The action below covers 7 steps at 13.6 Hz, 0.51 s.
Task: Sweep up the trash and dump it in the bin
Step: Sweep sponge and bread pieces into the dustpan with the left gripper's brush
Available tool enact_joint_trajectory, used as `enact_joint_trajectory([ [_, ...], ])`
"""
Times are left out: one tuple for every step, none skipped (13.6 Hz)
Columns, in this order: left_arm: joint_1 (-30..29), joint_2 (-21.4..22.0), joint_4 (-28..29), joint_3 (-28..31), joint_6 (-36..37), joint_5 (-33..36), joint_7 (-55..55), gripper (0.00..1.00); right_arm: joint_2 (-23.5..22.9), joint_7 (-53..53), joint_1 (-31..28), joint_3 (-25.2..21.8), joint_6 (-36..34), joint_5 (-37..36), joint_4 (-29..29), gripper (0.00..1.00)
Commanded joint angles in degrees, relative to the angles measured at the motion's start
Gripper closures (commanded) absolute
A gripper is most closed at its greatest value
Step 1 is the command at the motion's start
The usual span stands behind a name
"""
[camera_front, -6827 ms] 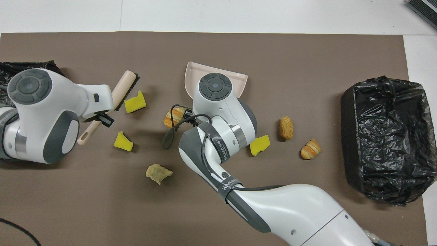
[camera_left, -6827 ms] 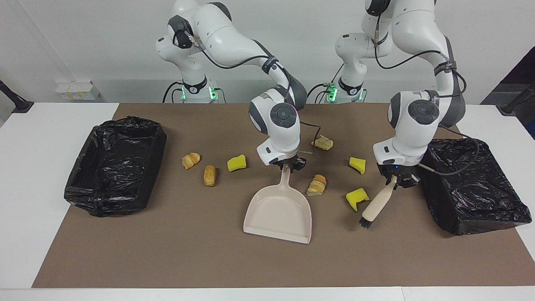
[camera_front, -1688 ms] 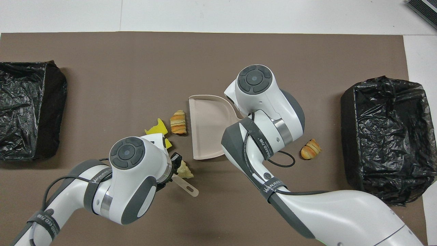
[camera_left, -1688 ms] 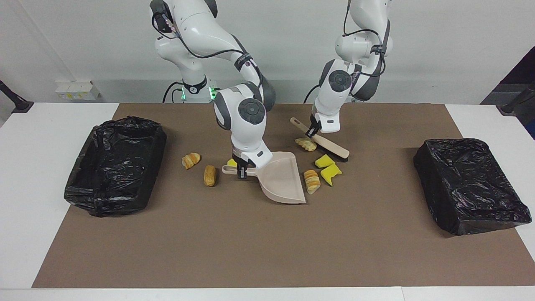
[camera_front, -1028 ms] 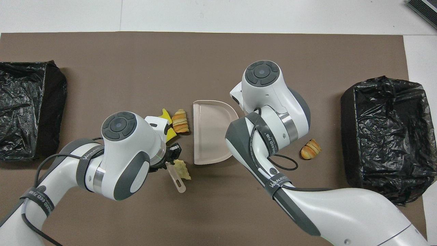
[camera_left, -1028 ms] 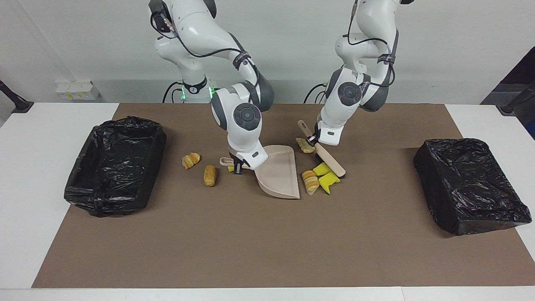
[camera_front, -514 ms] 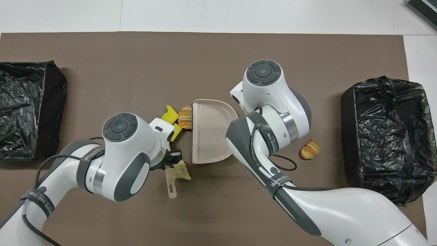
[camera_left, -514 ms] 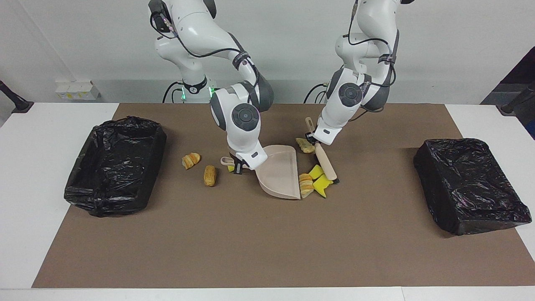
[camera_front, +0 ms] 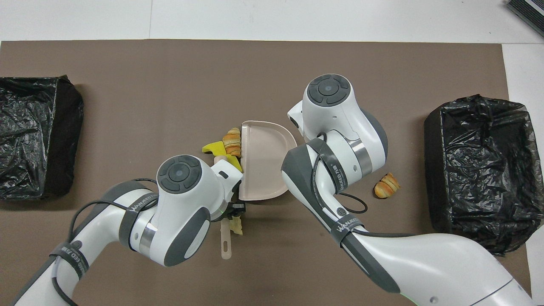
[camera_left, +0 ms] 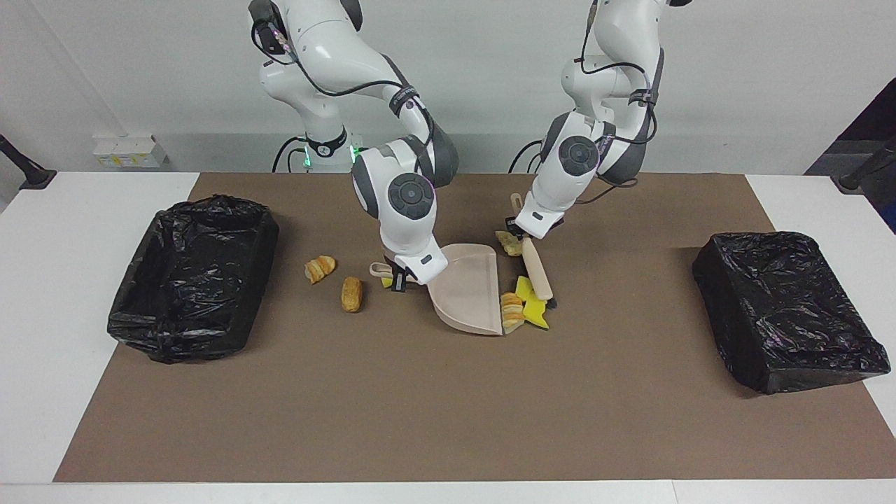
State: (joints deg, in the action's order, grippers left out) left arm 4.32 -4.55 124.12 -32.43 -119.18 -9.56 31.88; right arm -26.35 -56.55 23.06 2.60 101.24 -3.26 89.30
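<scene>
dustpan (camera_left: pixel 467 287): smooth beige plastic | bins (camera_left: pixel 192 273): glossy crinkled black film | mat (camera_left: pixel 448 406): matt brown

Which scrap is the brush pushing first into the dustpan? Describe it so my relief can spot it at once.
Find the beige dustpan mid-mat, held by the right gripper. At its open edge, toward the left arm's end of the table, the left gripper's brush crowds three scraps. The one against the dustpan is the striped tan-brown bread piece; its two neighbours are plain yellow sponge chunks.
</scene>
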Motion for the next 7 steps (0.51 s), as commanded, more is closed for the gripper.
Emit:
enact_joint_trajectory([
  [0.8, 0.7, 0.3, -3.1, -2.9, 0.7, -0.2, 1.00, 0.7, 1.2, -0.5, 0.5, -1.0, 1.0, -0.4, 1.00],
  [0.8, 0.6, 0.3, -4.4, -3.0, 0.7, -0.2, 1.00, 0.9, 1.2, -0.7, 0.5, -1.2, 0.8, -0.4, 1.00],
  [0.8, 0.5, 0.1, -5.9, -2.9, 0.6, -0.2, 1.00, 0.9, 1.2, -0.8, 0.5, -1.2, 0.6, -0.4, 1.00],
  [0.8, 0.6, -0.5, -6.2, -2.8, 0.6, -0.3, 1.00, 0.9, 1.3, -0.8, 0.5, -1.2, 0.7, -0.4, 1.00],
  [0.7, 0.7, -1.6, -6.3, -2.1, 0.4, -0.5, 1.00, 0.9, 1.7, -0.6, 0.5, -1.2, 0.9, -0.4, 1.00],
  [0.8, 0.7, -2.6, -6.5, -1.9, 0.3, -0.3, 1.00, 0.9, 2.7, -0.6, 0.5, -1.2, 0.8, -0.4, 1.00],
  [0.8, 0.9, -3.6, -7.2, -1.9, 0.2, -0.2, 1.00, 0.9, 3.0, -0.5, 0.5, -1.2, 0.9, -0.4, 1.00],
])
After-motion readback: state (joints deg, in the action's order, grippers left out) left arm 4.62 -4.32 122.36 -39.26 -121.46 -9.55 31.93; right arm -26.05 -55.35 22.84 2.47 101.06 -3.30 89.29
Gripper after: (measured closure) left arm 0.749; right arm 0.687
